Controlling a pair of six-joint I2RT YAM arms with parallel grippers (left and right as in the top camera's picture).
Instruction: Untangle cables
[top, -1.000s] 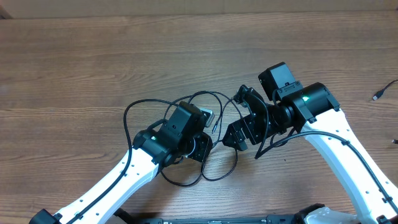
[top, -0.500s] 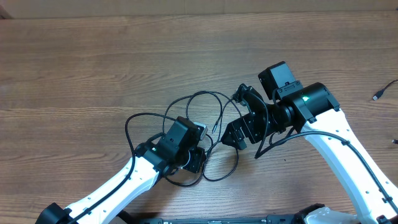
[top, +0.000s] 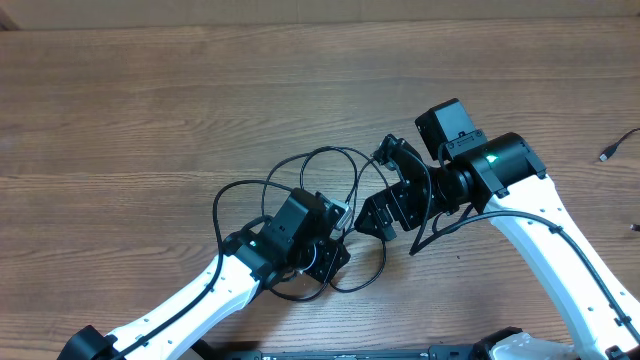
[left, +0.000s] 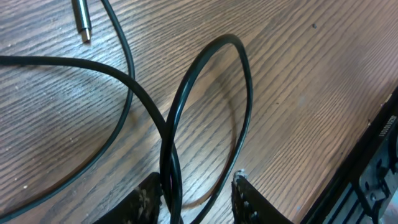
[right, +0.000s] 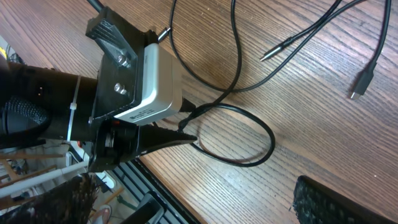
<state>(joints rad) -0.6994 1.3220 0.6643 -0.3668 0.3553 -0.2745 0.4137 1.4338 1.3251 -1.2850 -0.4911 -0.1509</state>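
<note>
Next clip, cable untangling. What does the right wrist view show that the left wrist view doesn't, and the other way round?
Only the right wrist view: the left gripper seen from outside, with its camera box, and a flat plug lying further off.
Only the left wrist view: a close look at the cable strands running between that gripper's fingers, which stand apart and do not pinch them.
Both: the cable loop lying by the left gripper, and the wood table.
</note>
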